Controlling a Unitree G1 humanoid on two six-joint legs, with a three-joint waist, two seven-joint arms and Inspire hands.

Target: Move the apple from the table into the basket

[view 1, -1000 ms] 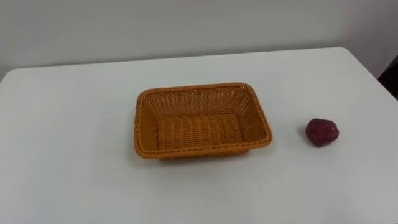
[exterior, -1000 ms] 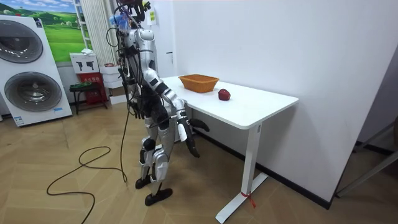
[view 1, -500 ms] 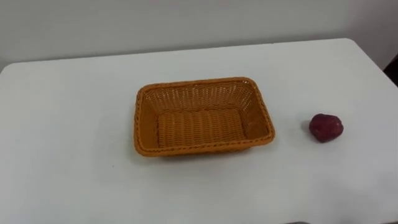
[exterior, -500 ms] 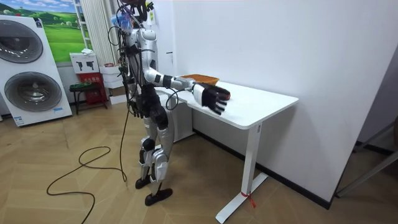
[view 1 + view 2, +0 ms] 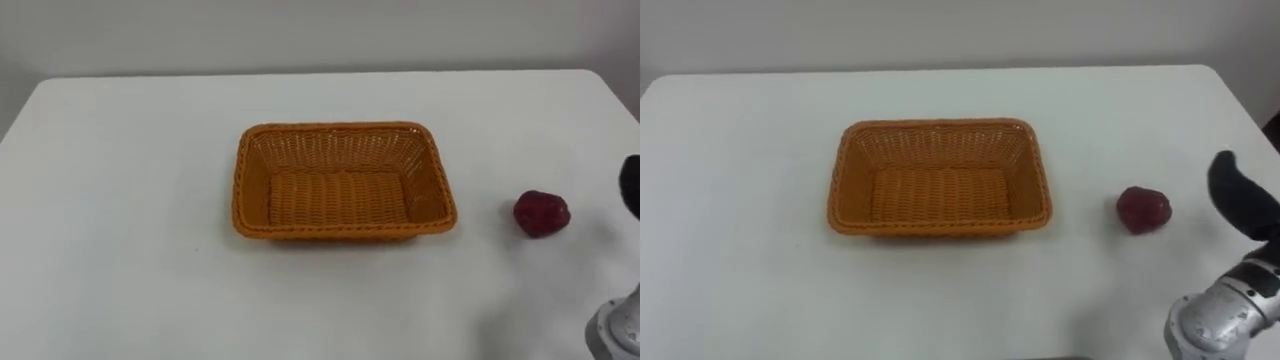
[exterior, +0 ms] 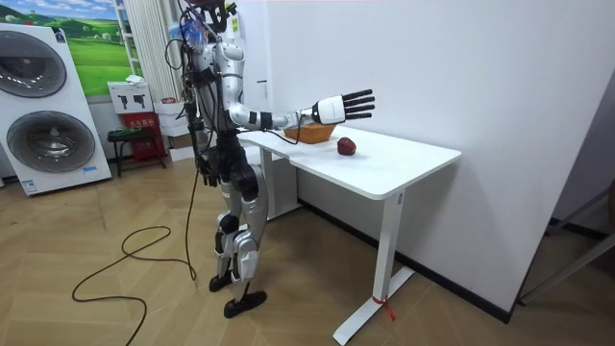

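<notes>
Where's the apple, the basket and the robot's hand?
apple (image 5: 541, 213): left eye view, its red middle.
basket (image 5: 340, 198): left eye view, its woven bottom.
right hand (image 6: 341, 106): room view, the hand's middle, fingers straight.

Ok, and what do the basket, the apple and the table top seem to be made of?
Basket: woven orange-brown strands with a braided rim, either wicker or a plastic imitation; the look leaves it open. Apple: dark red, dull, slightly lumpy skin; whether it is real or fake cannot be told. Table: smooth, matt white top, likely laminate or painted board.
</notes>
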